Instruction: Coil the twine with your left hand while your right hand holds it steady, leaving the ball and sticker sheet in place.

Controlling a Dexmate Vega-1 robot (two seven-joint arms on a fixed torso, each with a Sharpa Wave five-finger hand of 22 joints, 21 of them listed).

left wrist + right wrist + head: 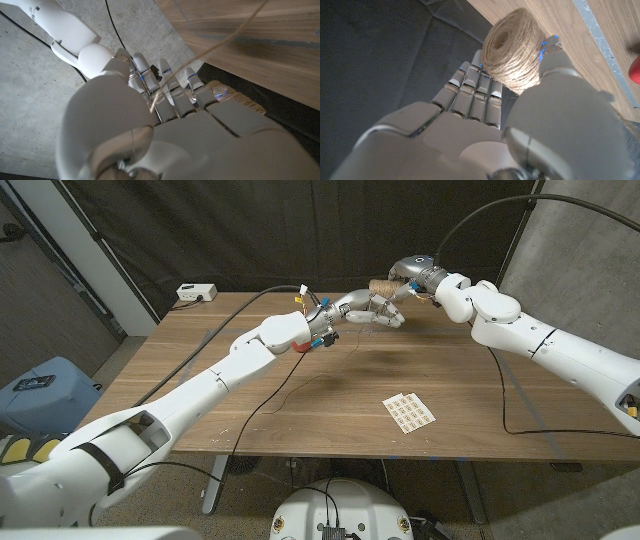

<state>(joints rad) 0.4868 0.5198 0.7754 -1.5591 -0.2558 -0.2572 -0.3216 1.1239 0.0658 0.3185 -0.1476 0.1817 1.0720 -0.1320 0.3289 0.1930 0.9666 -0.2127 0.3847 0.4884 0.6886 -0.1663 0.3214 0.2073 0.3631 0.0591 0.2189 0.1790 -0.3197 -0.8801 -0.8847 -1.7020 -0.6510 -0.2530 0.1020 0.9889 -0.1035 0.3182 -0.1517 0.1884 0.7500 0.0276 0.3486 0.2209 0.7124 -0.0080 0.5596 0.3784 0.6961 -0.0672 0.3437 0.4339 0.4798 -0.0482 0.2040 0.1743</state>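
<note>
R hand: we see it grasping twine ball.
L hand: fingers at strand; grip unclear to us, poor view.
Sticker sheet: flat on table.

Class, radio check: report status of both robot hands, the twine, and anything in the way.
Right robot hand grips twine spool. Left robot hand at the spool, loose strand crossing it; grip unclear. Sticker sheet lies apart.
</note>
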